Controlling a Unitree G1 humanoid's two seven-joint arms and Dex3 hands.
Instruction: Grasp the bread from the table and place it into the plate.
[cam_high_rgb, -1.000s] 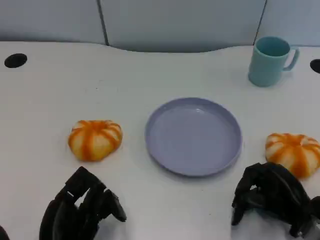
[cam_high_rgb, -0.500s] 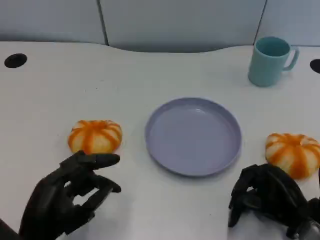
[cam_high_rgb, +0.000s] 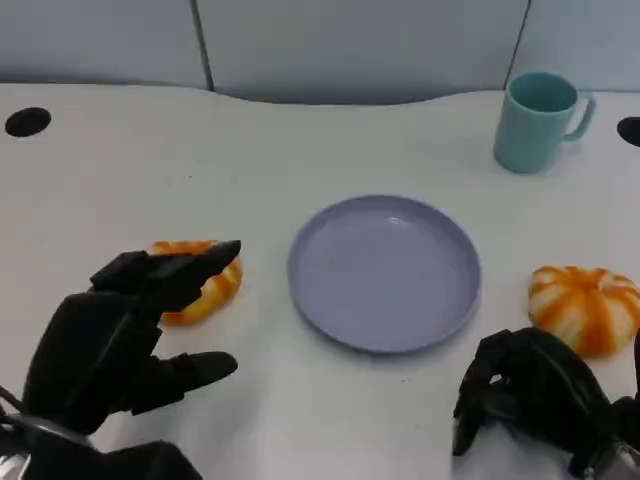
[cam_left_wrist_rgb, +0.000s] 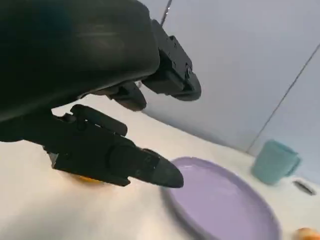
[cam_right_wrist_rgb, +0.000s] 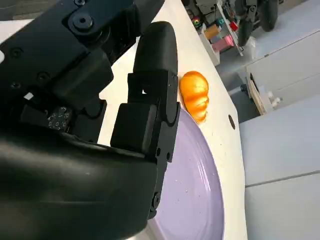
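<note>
Left hand fingers spread over bread, not gripping.

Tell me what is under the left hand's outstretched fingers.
In the head view the left hand, open, reaches over the left bread. The bun's right and near parts show, orange with pale stripes; its left and middle are covered by the fingers. Contact cannot be told.

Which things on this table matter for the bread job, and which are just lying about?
For the job:
- left bread, partly behind the open left hand
- right bread, beside the curled right hand
- purple plate, nothing in it

Lying about:
- teal mug
- dark holes in the table
</note>
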